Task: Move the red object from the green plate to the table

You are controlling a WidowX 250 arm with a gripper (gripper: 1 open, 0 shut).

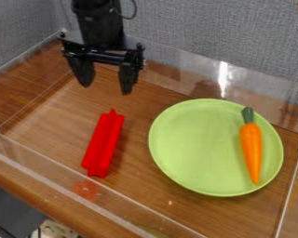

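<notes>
Tool: all black, matte. Two long fingers, flat and tapering to rounded tips, hang from a wide horizontal crossbar. Above that, a boxy black wrist block w/ thin linkage rods. No markings visible; a thin black cable curves at the top.
</notes>
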